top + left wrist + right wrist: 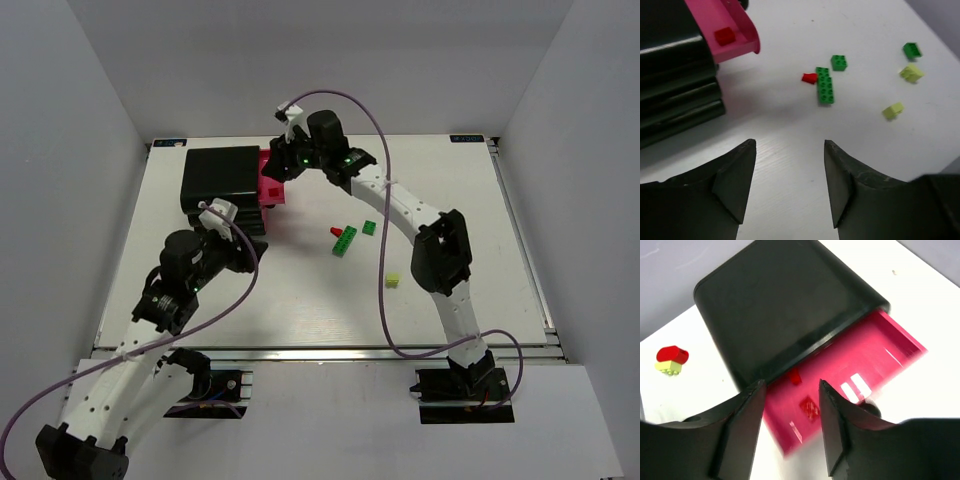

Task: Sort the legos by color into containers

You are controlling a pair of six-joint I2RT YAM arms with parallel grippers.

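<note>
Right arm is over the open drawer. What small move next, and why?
Probably lift the right gripper clear of the pink drawer: its jaws stand open and empty, red bricks lie inside, and another red brick waits on the table beside the green strip.

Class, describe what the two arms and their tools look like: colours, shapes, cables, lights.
Both the left arm and right arm have white links, black joints and black bases. A purple cable loops along each. Small green lights glow near the wrists. The left tool and right tool have black, tapering fingers.
</note>
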